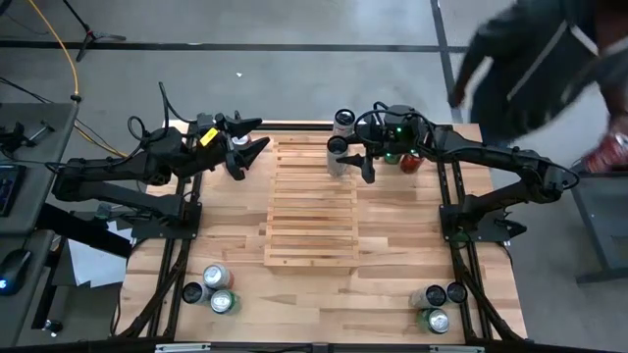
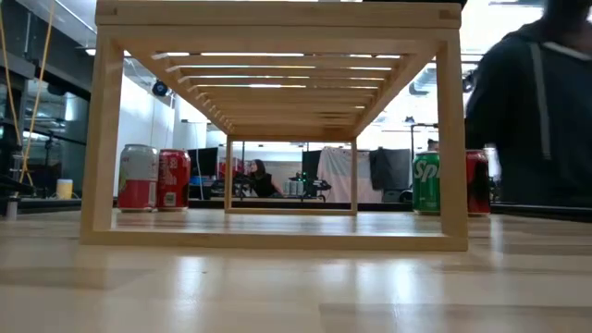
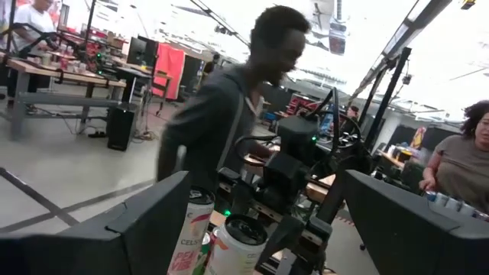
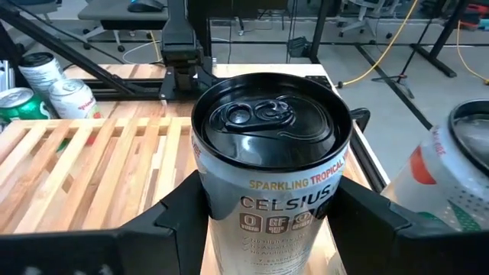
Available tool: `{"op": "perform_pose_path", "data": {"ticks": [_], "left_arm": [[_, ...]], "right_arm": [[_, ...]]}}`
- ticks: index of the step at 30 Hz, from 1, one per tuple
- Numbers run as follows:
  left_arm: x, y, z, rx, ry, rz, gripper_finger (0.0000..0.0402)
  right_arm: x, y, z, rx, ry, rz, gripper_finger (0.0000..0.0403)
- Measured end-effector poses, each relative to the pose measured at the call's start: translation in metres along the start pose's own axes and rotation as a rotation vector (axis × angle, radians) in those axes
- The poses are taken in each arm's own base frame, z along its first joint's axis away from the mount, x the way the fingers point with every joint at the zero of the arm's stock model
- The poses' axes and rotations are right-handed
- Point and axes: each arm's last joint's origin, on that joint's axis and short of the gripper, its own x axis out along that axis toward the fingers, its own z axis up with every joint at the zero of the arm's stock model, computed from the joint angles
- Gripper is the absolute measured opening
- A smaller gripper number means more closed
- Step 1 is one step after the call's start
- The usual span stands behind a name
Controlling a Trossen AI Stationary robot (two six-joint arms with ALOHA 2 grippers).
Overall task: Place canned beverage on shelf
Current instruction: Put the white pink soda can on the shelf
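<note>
Closest to the right wrist camera, a white Celsius can with a black lid stands upright, the right gripper clamped on its sides. From above, the can sits at the far right corner of the slatted shelf, which lies in the middle of the tabletop. The left gripper hovers off the shelf's far left corner, fingers apart and empty. A person leans in beyond the table's far right corner.

Note the grey concrete floor surrounding the tabletop. A yellow cable lies on it beyond the tabletop's far-left corner. A person in dark clothing stands at the far-right corner. Ceiling strip lights illuminate the room.
</note>
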Motion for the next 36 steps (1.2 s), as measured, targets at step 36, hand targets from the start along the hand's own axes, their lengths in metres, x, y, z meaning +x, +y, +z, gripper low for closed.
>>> {"op": "perform_pose_path", "data": {"ticks": [36], "left_arm": [[-0.0001, -0.0001, 0.0001, 0.0, 0.0, -0.004, 0.0335]], "right_arm": [[-0.0022, -0.0013, -0.002, 0.037, 0.027, -0.026, 0.0268]]}}
